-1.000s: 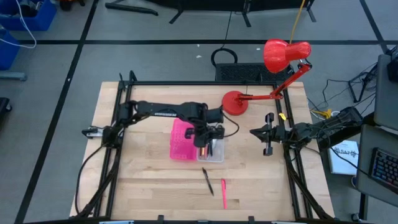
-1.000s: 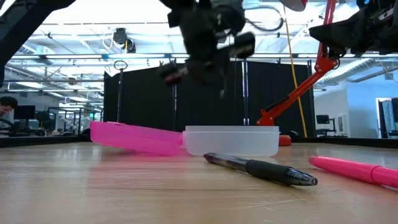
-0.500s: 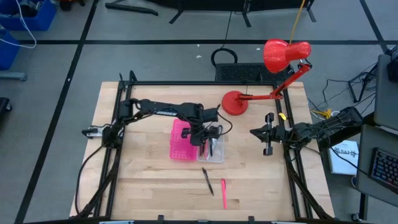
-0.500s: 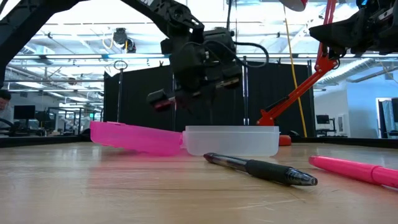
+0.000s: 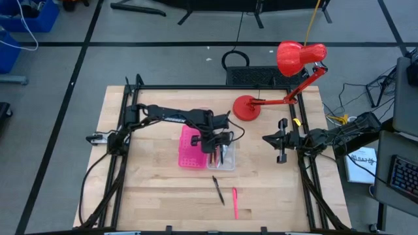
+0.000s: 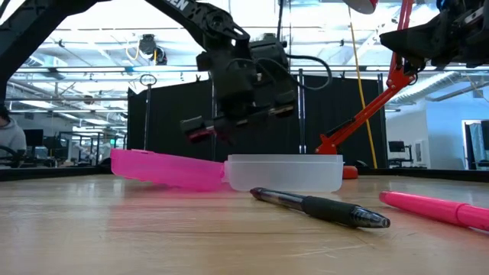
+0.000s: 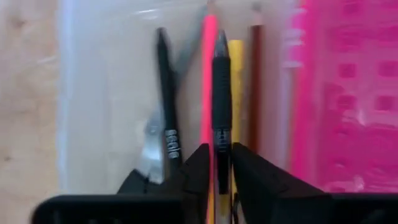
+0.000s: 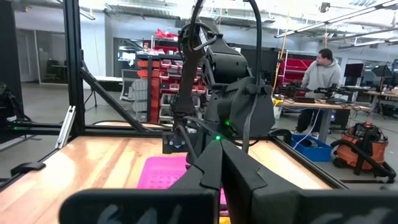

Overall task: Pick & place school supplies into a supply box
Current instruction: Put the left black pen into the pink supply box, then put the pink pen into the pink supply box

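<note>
The supply box lies open mid-table: its clear tray half (image 5: 224,158) and its pink grid half (image 5: 190,147). The tray (image 7: 106,93) holds a pink pen (image 7: 209,68), a yellow pencil (image 7: 237,87), a brown pencil (image 7: 256,81), another black pen (image 7: 166,93) and scissors (image 7: 152,134). My left gripper (image 5: 216,139) hangs just above the tray, letting go of a black pen (image 7: 221,87). A black pen (image 5: 217,189) and a pink pen (image 5: 235,203) lie on the table nearer the front edge. My right gripper (image 5: 282,141) waits shut at the table's right side. My left gripper is opening its two fingers on either side of the black pen's barrel (image 7: 221,140), behind its rubber grip. The fingers come from above, pointing down. The pen is going down into the tray, in line with the supplies in it; one end (image 6: 197,127) sticks out beside the gripper.
A red desk lamp stands at the back right, its base (image 5: 246,108) close behind the box and its head (image 5: 300,57) beyond the table's far edge. A black frame (image 5: 127,124) runs along the table's sides. Bare wood lies left of and in front of the box.
My left gripper has come down toward the clear tray with the black pen, most of the way in the first half second. The pen has stayed roughly level and is now being let go into the tray.
</note>
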Available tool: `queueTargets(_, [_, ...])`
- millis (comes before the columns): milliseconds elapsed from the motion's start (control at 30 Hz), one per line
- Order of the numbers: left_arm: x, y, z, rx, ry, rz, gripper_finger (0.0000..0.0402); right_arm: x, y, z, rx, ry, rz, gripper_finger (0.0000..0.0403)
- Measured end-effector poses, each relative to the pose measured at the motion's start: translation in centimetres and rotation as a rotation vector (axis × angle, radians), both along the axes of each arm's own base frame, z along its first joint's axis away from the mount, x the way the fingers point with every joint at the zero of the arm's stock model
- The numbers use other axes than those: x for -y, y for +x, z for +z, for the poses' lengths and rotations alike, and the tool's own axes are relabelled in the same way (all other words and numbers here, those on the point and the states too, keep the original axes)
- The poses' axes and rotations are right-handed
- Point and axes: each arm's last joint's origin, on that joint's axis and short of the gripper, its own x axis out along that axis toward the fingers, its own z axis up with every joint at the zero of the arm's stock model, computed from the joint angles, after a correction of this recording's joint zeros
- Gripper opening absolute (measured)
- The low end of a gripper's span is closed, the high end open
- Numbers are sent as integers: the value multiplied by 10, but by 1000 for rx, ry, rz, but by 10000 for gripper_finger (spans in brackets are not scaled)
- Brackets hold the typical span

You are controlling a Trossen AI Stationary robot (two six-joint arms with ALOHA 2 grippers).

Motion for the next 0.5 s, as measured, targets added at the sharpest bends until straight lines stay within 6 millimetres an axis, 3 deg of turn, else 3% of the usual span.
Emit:
queueTargets(167, [6,1,0,-20,3,57,126,0,0,0,0,7,2,0])
queueTargets(300, [14,-1,7,-29,76,58,141,0,0,-1,-6,5,3,0])
queueTargets(367, [22,-6,23,-16,114,60,137,0,0,-1,-7,4,4,0])
queueTargets(500, [35,-33,82,19,169,119,113,0,0,-1,-7,4,4,0])
